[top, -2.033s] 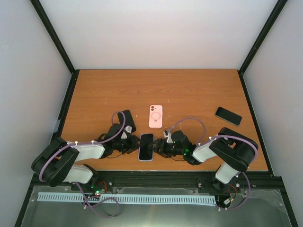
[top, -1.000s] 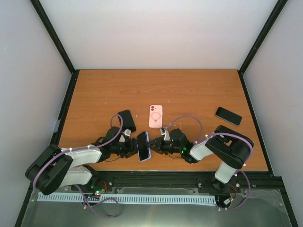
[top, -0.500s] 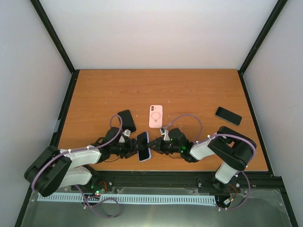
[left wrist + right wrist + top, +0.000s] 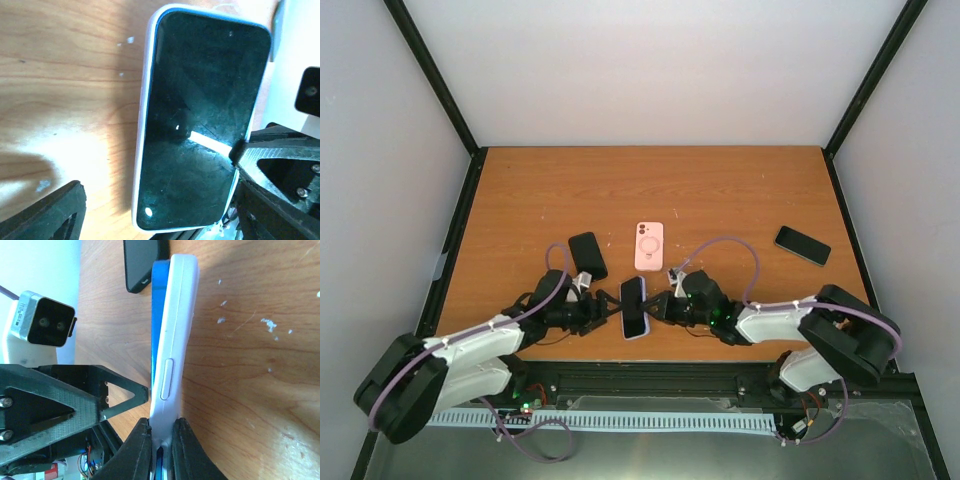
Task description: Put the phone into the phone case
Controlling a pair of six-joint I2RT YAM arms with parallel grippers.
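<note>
The phone [image 4: 633, 306], dark-screened with a blue body [image 4: 159, 300], lies near the table's front edge between both arms. A white phone case [image 4: 175, 340] wraps its edge, and shows as a pale rim [image 4: 141, 150] round the screen [image 4: 200, 120]. My right gripper [image 4: 653, 306] is shut on the cased phone's right edge, both fingers pinching the white shell [image 4: 161, 440]. My left gripper [image 4: 608, 308] stands open just left of the phone. Its fingers [image 4: 47, 212] are spread wider than the phone's near end and do not touch it.
A pink case with a ring [image 4: 649, 246] lies just behind the phone. One black phone [image 4: 587, 255] lies behind my left gripper, another [image 4: 802, 245] at the right. The table's front edge runs close below both grippers.
My left gripper has opened wide and let go of the phone's left edge. The right gripper has closed on it, and the phone has shifted slightly right.
</note>
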